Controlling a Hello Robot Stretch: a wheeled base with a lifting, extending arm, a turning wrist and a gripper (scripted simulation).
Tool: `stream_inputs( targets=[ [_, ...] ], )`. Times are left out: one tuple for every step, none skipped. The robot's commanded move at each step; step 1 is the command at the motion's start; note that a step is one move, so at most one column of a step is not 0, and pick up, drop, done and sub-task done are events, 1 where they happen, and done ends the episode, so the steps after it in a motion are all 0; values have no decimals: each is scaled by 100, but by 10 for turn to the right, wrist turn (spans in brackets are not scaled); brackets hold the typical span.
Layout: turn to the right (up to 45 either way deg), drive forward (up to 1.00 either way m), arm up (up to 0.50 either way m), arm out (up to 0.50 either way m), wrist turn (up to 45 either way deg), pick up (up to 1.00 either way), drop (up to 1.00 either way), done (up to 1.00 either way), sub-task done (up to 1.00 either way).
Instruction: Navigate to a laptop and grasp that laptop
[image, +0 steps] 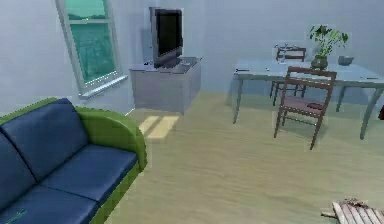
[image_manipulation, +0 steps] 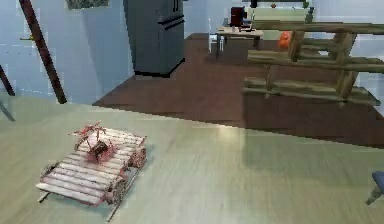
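Living room ahead, a laptop yet to be found.
Forward view: a flat black television (image: 166, 38) stands on a grey cabinet (image: 165, 88) beyond the blue-cushioned green sofa (image: 70, 165), facing right; a brown wooden chair (image: 304, 104) is drawn up to the glass-topped surface (image: 270, 70). Arm side view: a low slatted wooden cart (image_manipulation: 85, 180), with a dark fridge (image_manipulation: 155, 35) beyond it. I cannot tell where the laptop lies, nor the end effector's state.

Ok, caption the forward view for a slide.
Blue sofa in front, television on a grey cabinet by the window, table with potted plant and chairs right.
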Motion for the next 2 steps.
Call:
stream_inputs(
  targets=[
    [-270, 0, 0, 0, 0, 0, 0, 0, 0],
    [0, 20, 0, 0, 0, 0, 0, 0, 0]
  ],
)
